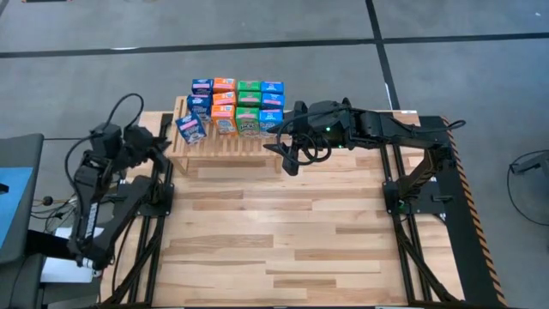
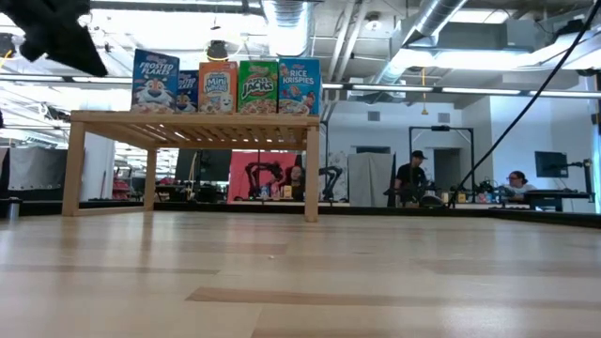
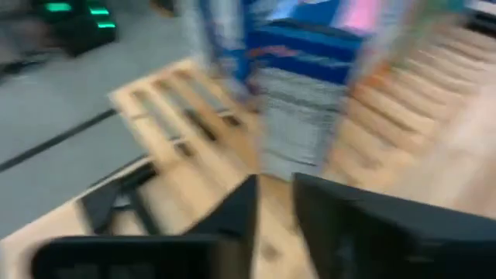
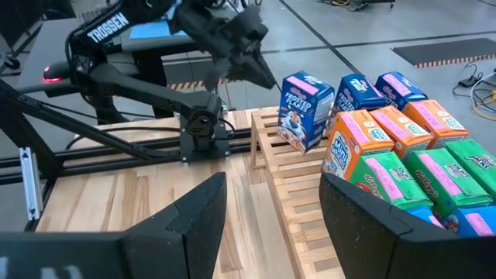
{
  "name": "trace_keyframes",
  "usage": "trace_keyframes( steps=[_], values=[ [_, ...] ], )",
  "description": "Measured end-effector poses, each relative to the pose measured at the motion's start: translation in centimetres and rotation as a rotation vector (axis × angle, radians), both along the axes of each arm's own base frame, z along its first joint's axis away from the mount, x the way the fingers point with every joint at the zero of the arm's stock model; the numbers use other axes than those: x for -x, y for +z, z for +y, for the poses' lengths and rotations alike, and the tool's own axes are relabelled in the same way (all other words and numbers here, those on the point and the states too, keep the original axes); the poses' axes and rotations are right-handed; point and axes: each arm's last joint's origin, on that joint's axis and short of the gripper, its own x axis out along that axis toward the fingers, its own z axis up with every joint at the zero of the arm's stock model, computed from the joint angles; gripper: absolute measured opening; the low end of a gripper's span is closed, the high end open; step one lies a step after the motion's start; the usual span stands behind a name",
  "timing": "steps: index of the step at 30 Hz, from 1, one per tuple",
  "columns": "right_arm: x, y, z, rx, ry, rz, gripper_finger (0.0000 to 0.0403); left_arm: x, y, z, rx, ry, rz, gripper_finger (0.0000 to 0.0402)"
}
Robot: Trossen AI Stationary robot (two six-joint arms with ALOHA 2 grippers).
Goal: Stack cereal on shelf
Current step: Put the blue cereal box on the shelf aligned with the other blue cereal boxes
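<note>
Cereal boxes (image 1: pixel 237 104) packed on my shelf (image 1: pixel 225 142) at the table's far edge, one blue Frosted Flakes box (image 4: pixel 305 109) standing apart at the rack's left end. My left gripper (image 1: pixel 159 140) hovers just off that end, fingers nearly together on nothing. My right gripper (image 1: pixel 290 154), about half open, sits by the right end

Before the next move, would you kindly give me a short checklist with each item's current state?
1. Small cardboard cereal boxes all on the low light-wood slatted shelf: ok.
2. Blue Frosted Flakes box square with the block: not ok, angled and apart.
3. Right gripper open, empty: ok.
4. Left gripper off that box: ok by the right wrist view; fingers almost shut.
5. Plank tabletop free in front: ok.
</note>
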Motion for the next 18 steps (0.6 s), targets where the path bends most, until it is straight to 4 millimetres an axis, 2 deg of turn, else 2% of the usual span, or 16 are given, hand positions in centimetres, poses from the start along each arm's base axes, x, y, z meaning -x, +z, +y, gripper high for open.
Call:
trace_keyframes(
  steps=[2, 3, 13, 18],
  values=[
    [0.0, 0.0, 0.0, 0.002, 0.000, 0.000, 0.0233, 0.0, -0.7, 0.5, -0.019, 0.062, -0.014, 0.0027],
    [0.0, 0.0, 0.0, 0.002, 0.000, 0.001, 0.0233, -0.1, -1.0, 0.8, -0.029, 0.071, -0.032, 0.0015],
    [0.1, -0.3, 0.0, 0.002, 0.000, 0.032, 0.0233, -0.8, -1.2, 2.4, -0.040, 0.031, -0.184, 0.0021],
    [0.1, -0.4, -0.1, 0.005, 0.000, 0.040, 0.0233, -1.1, -2.0, 3.2, 0.003, 0.017, -0.239, 0.0003]
  ],
)
